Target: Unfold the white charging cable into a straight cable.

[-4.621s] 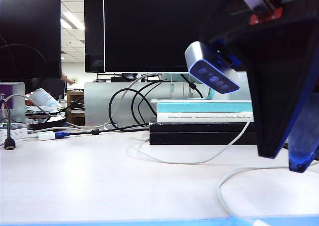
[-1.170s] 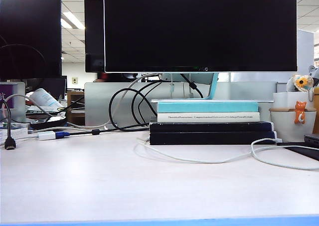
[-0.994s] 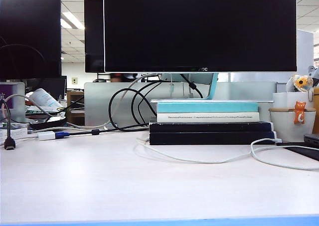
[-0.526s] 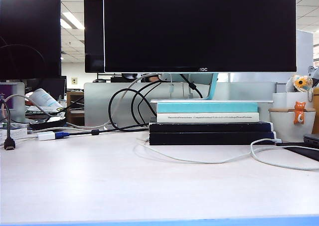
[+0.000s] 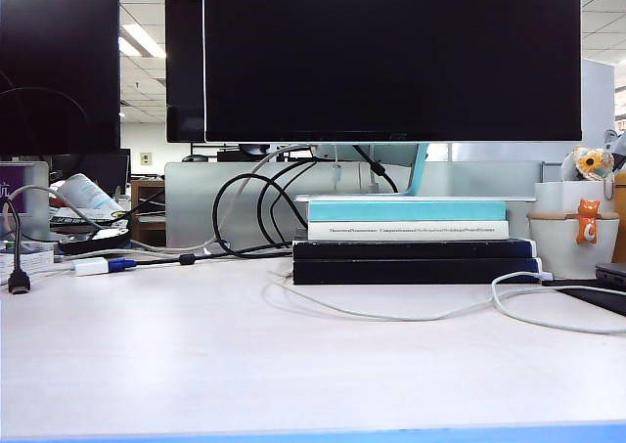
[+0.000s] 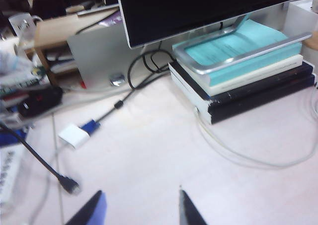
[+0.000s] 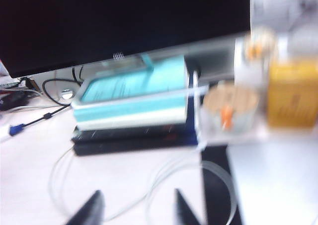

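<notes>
Left gripper (image 6: 136, 210): seen only in the left wrist view, two dark fingertips (image 6: 92, 211) at the frame edge, jaws parted with a clear gap, nothing between them, raised above the table surface.

Right gripper (image 7: 133, 209): seen only in the right wrist view, blurred, two dark fingertips (image 7: 89, 208) apart, nothing gripped, held above the table.

Arms: neither arm nor gripper appears in the exterior view.
</notes>
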